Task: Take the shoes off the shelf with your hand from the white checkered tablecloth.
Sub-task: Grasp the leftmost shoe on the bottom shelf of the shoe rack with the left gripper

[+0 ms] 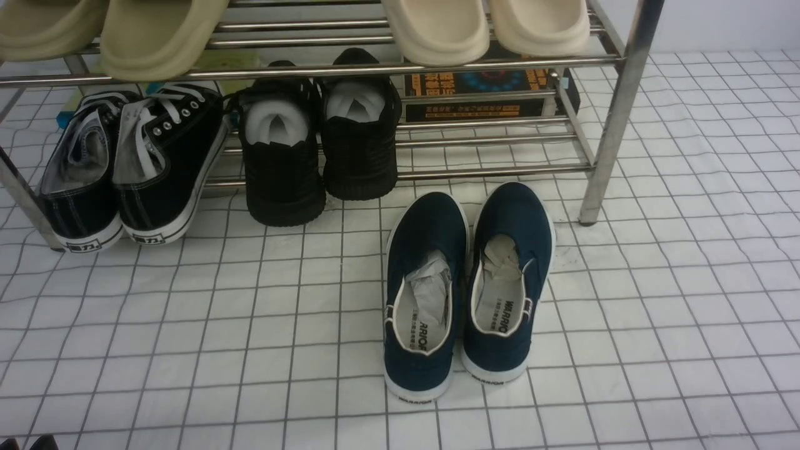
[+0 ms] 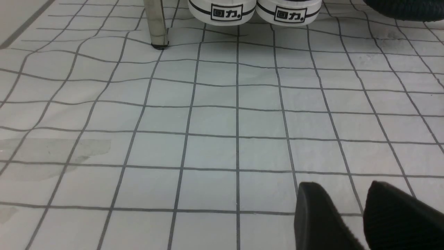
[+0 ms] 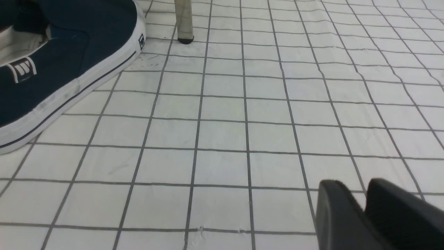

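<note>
The black canvas sneakers (image 1: 125,169) with white laces rest on the chrome shelf's (image 1: 615,112) bottom tier at the left, heels hanging over the white checkered tablecloth (image 1: 250,325). Their white heels (image 2: 256,12) show far ahead in the left wrist view, beside a shelf leg (image 2: 156,24). My left gripper (image 2: 343,187) is low over the bare cloth, jaws a little apart and empty; only its tips show at the front view's bottom left corner (image 1: 28,444). My right gripper (image 3: 353,183) hovers over the cloth, jaws nearly together and empty; it is out of the front view.
An all-black knit pair (image 1: 319,144) sits on the same tier. Navy slip-ons (image 1: 469,287) stand on the cloth in front of the shelf, near my right gripper (image 3: 62,69). Beige slippers (image 1: 156,31) fill the upper tier. Dark boxes (image 1: 481,94) lie behind.
</note>
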You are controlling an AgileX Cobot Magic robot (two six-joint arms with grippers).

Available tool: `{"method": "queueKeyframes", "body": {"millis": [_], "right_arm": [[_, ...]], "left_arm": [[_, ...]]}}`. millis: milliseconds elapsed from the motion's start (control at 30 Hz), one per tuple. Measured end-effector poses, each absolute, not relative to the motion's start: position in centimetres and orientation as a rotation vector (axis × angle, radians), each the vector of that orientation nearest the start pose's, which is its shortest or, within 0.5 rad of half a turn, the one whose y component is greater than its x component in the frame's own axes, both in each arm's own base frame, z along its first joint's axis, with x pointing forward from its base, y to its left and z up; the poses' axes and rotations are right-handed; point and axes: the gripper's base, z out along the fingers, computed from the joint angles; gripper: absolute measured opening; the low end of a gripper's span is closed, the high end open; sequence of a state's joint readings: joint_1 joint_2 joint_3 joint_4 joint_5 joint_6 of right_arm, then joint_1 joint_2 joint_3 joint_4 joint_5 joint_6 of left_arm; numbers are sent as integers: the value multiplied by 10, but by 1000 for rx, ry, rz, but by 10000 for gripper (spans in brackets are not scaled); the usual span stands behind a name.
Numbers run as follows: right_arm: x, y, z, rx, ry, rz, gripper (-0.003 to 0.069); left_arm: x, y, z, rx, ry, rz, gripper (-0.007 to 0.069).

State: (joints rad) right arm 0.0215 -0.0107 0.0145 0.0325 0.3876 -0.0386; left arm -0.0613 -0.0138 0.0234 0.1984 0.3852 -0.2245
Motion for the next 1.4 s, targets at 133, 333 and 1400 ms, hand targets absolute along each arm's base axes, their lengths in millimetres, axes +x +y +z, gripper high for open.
{"method": "queueKeyframes", "body": {"millis": [133,333,1400], "right_arm": [[52,2,174,-37,1874,20,156],[52,2,174,-37,1874,20,165],[52,2,174,-37,1874,20,211]], "left_arm": [[52,4,172,-31,1870,-1,240],[52,4,172,-31,1870,-1,240],[53,-6,244,-756,1350,-968,47]]}}
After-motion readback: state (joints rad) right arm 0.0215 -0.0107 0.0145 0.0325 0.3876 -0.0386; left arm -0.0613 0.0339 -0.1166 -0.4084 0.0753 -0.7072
